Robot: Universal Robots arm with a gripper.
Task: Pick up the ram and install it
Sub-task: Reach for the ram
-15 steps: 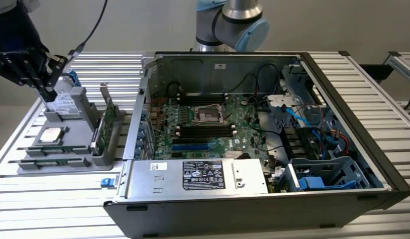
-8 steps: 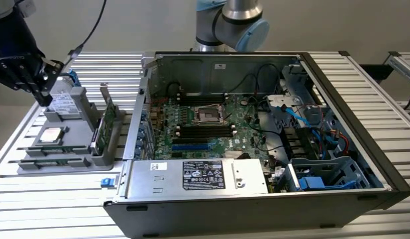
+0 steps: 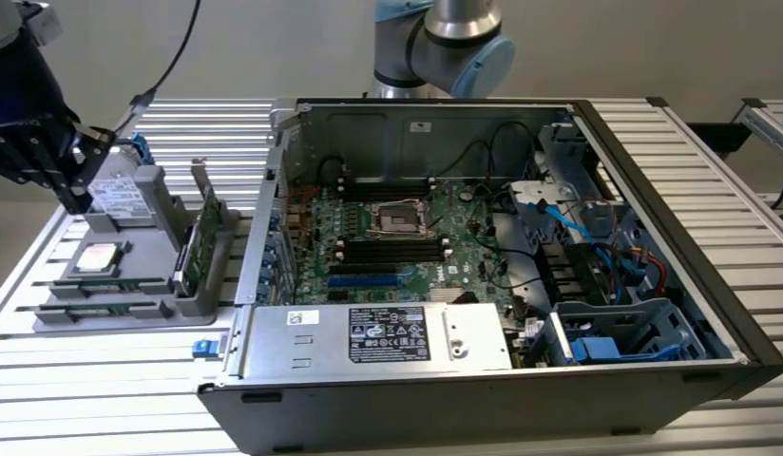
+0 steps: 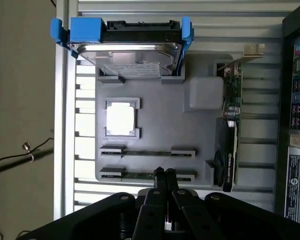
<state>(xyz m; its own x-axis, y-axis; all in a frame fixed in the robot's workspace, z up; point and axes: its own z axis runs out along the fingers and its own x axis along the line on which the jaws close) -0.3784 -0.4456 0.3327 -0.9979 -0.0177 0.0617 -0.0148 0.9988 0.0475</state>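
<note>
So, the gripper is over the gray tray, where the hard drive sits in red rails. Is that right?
Not quite. The wrist view shows that the hard drive has blue rails, not red ones. The rest holds: the gripper is over the gray tray, where the hard drive sits.

A silver table of ribbed aluminium slats (image 3: 696, 142) (image 4: 85, 150) carries two things. A flat grey plastic holder tray with moulded slots (image 3: 106, 318) (image 4: 160, 125) lies on the slats directly beneath the black fingers (image 4: 157, 182) of the gripper (image 3: 77, 201) (image 4: 165, 174), one edge just under their tips. A large black open-sided computer case (image 3: 493, 418) stands on the same slats, to the exterior view's right of the fingers and just beside the tray. More slats lie uncovered on the far side of the case from the fingers.
</note>
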